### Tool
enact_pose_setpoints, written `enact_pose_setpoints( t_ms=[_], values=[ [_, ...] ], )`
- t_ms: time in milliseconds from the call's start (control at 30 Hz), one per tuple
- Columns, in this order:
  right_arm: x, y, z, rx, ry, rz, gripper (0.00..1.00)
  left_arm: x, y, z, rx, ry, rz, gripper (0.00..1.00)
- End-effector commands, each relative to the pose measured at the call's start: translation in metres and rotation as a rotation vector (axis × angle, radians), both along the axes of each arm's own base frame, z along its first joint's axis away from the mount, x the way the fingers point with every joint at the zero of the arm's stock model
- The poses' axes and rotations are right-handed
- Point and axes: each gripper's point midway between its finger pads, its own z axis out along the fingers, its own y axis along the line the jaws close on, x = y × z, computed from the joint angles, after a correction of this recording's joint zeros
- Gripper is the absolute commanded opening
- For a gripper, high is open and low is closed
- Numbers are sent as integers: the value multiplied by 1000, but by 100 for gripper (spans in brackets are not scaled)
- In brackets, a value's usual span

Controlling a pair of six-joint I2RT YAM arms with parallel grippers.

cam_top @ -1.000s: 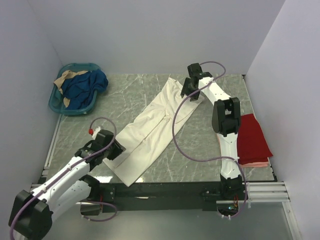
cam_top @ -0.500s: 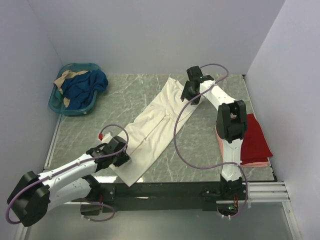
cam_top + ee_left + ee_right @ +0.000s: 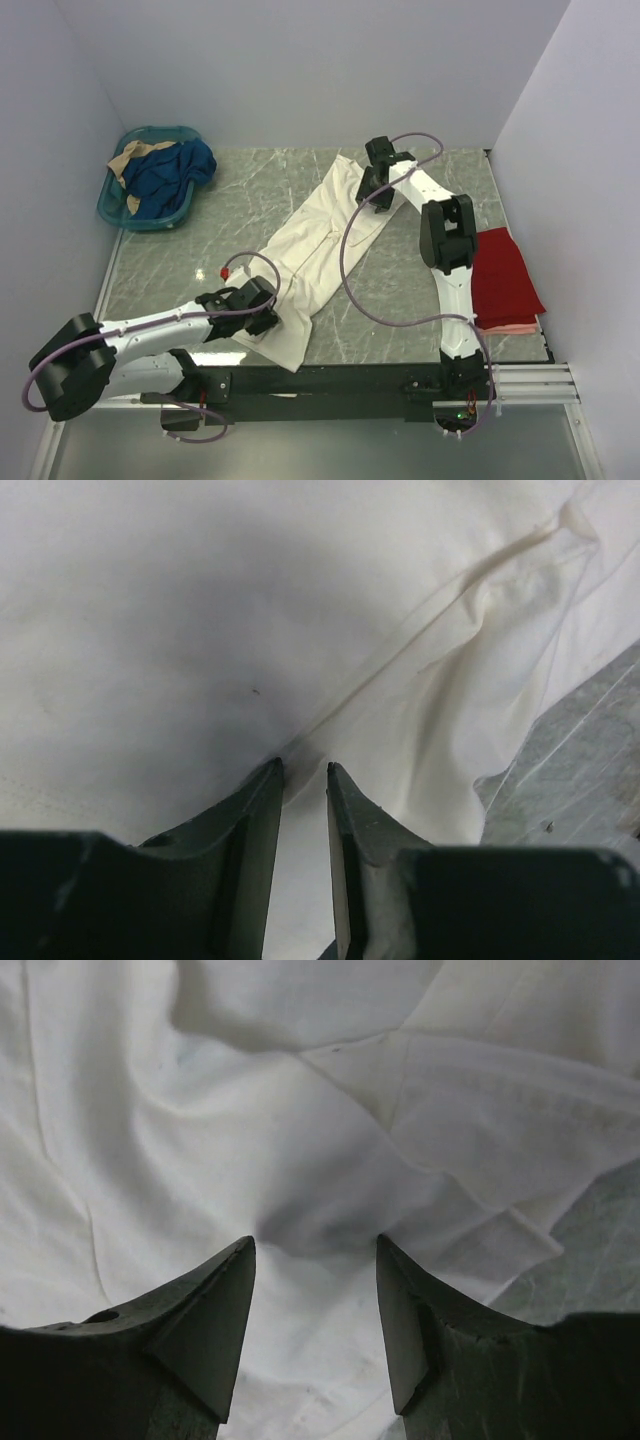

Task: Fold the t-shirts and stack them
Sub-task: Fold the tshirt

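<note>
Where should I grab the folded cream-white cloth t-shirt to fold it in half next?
Pinch the cream-white cloth t-shirt at its two short ends, from straight above. It lies flat as a long diagonal strip, so no edge is raised for a sideways approach. The left gripper is over the near end, the right gripper over the far end.
</note>
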Motion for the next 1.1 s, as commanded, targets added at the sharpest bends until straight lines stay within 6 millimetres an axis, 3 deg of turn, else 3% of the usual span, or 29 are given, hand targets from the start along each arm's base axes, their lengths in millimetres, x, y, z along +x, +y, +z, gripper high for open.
enact_pose_setpoints(
  t_ms=[0,267,400,800,900,1033,1067],
  values=[
    [17,-15,-2,-21,1,-20,59,-17,-4,-12,36,73,-28,31],
    [50,-35,-7,22,-6,-39,59,-12,-29,-5,37,57,-105,28],
    [62,-32,-8,78,-26,-26,59,-11,-45,-7,34,67,-161,26],
    [82,-28,-8,106,-88,10,60,-56,-33,-9,62,95,-274,22],
    [85,-26,-1,112,-104,10,60,-61,-28,-3,63,83,-304,22],
    [88,-29,24,102,-150,9,62,-59,-22,9,66,35,-328,24],
    [89,-31,38,92,-173,5,62,-56,-24,15,59,16,-333,25]
  ],
)
